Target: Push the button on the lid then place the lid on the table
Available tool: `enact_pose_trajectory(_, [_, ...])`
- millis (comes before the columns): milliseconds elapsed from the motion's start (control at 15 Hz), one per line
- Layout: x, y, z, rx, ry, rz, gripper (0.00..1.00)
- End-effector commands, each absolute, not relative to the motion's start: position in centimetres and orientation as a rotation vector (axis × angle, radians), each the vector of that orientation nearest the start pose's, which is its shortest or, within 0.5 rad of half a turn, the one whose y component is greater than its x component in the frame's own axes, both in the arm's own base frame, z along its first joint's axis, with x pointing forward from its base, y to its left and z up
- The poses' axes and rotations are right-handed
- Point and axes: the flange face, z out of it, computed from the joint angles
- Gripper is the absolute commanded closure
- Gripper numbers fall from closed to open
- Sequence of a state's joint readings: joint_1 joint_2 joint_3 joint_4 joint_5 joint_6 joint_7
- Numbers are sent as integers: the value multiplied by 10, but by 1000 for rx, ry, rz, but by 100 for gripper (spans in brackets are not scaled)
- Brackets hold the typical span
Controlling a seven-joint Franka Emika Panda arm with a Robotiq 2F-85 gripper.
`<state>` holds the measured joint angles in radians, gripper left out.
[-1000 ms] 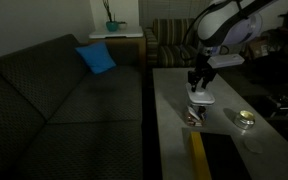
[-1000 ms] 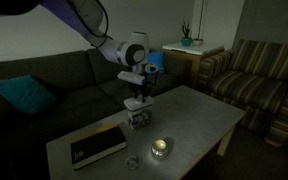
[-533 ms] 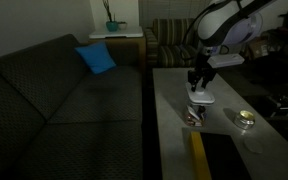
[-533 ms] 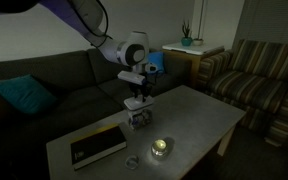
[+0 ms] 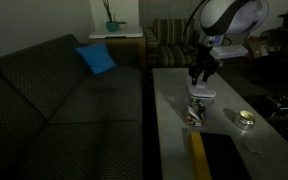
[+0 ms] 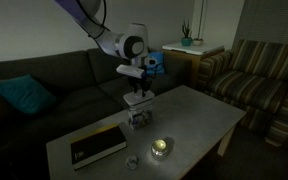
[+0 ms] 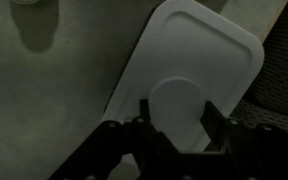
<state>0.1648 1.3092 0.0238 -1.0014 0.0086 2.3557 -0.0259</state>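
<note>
In the wrist view the flat white lid fills the middle, and its raised rounded button sits between my two dark fingers. My gripper is shut on that raised part. In both exterior views the gripper points straight down with the lid under it, just above the patterned container. The container stands on the long pale table. I cannot tell whether the lid still touches the container.
A small round gold tin and a dark book lie on the table. A yellow stripe runs along one end. A dark sofa with a blue cushion flanks the table, with a striped armchair beyond.
The arm's upper links have shifted and the gripper with the lid has risen very slightly. The jaws have kept the same width.
</note>
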Motion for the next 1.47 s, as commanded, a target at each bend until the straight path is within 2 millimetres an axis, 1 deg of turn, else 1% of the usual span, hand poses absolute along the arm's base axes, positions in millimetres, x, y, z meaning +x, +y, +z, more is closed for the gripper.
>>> enact_pose_trajectory(0, [731,125,59,-3090,-353,-52,71])
enact_pose_trajectory(133, [722,116,61,-3064,-433,-8,71])
enact_pose_trajectory(267, [713,100,61,-3055,-466,19,71])
enact_pose_trajectory(400, [704,81,57,-3048,-471,49,71])
enact_pose_trajectory(533, [698,66,50,-3049,-459,70,71])
enact_pose_trajectory(733, [692,46,33,-3075,-412,41,71])
enact_pose_trajectory(1000, [686,27,11,-3077,-374,54,71])
enact_pose_trajectory(1200, [688,17,-7,-3065,-363,77,71])
enact_pose_trajectory(1400, [690,11,-25,-3050,-329,71,71])
